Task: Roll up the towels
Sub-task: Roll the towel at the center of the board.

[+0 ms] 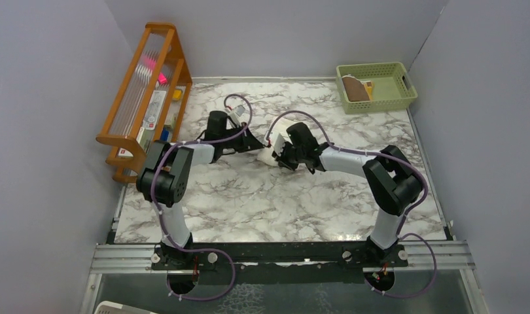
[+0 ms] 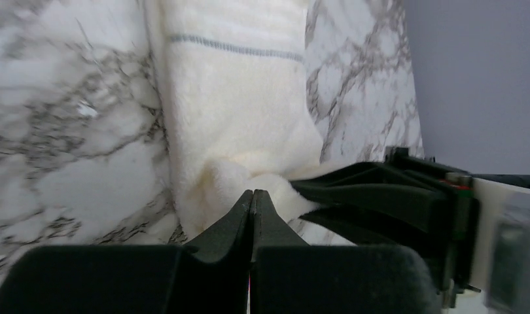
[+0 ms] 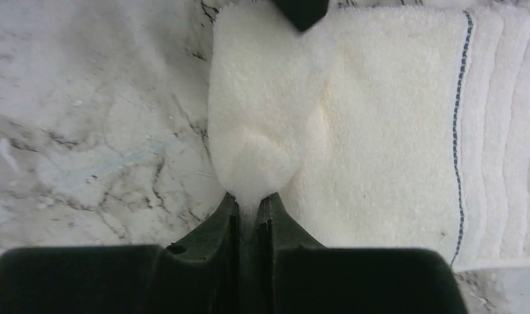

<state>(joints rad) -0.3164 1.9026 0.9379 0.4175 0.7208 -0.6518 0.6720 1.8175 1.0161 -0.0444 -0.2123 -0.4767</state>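
The cream towel [image 3: 380,131] lies flat on the marble table, with a thin blue stripe near one end. In the top view only a bit of it [image 1: 269,156] shows between the two grippers. My right gripper [image 3: 250,199] is shut on the near edge of the towel, with cloth showing between its fingers, and a raised fold runs up from it. My left gripper [image 2: 252,193] is shut with its tips at the other end of that fold on the cream towel [image 2: 236,98]. The two grippers [image 1: 261,146] [image 1: 280,157] nearly touch. The brown towel [image 1: 356,88] lies in the green basket.
A green plastic basket [image 1: 396,98] stands at the back right corner. A wooden rack [image 1: 148,91] with small items stands along the left edge. Grey walls close in the table on three sides.
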